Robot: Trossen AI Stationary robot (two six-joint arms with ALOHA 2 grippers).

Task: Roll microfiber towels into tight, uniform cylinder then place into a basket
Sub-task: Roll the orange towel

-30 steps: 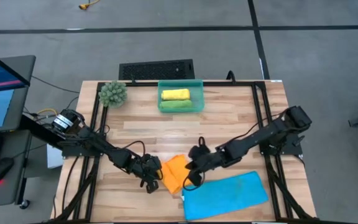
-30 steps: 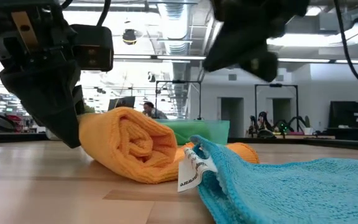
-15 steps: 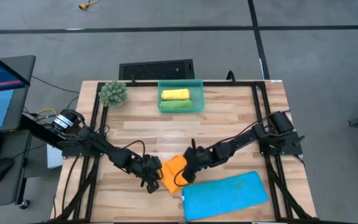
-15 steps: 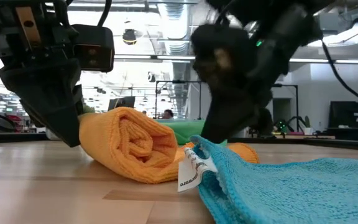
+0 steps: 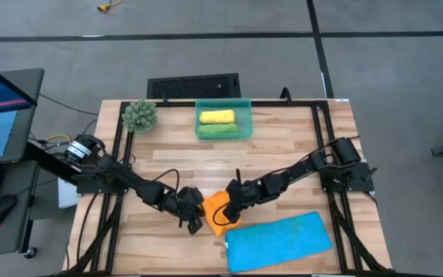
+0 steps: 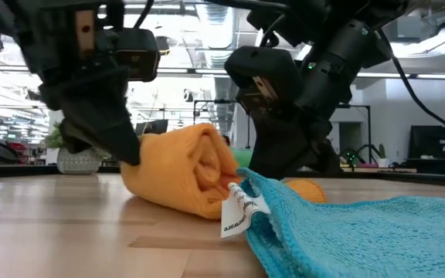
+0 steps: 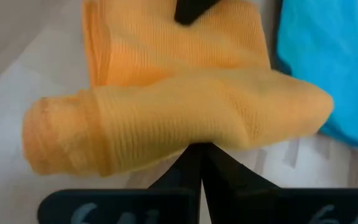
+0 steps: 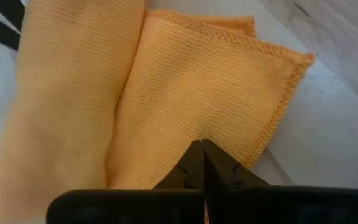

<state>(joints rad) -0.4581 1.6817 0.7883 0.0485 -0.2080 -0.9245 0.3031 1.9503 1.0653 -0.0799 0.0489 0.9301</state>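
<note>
An orange towel (image 5: pixel 218 211) lies near the table's front middle. Its left part is a roll (image 7: pixel 166 118); the remainder (image 8: pixel 191 93) lies flat on the table to the roll's right. My left gripper (image 5: pixel 194 218) is shut at the roll's left side. My right gripper (image 5: pixel 231 209) is shut on the flat part. A blue towel (image 5: pixel 279 242) lies spread flat to the right, at the front edge. The basket (image 5: pixel 244 104) stands at the far middle and holds a yellow roll (image 5: pixel 216 116) and a green roll (image 5: pixel 218 131). My left gripper pushes the long side of the orange roll (image 7: pixel 197 134) with its shut fingertips (image 7: pixel 201 155), slanting down from the table's left. The roll lies across the fingers and rests on the table. My right gripper presses its shut fingertips (image 8: pixel 201 155) down on the flat, unrolled part of the orange towel (image 8: pixel 197 124), slanting down from the table's right. That part lies flat on the table beside the roll.
A spiky green plant ball (image 5: pixel 139 115) sits at the far left corner. The blue towel's corner with a white tag (image 6: pixel 238 212) lies right beside the orange roll. A black frame (image 5: pixel 325 154) runs along the table's sides.
My right gripper has come almost straight down onto the orange towel's flat part. My left gripper has pushed the orange roll a little toward the right, and the roll has turned over further onto the flat part.
</note>
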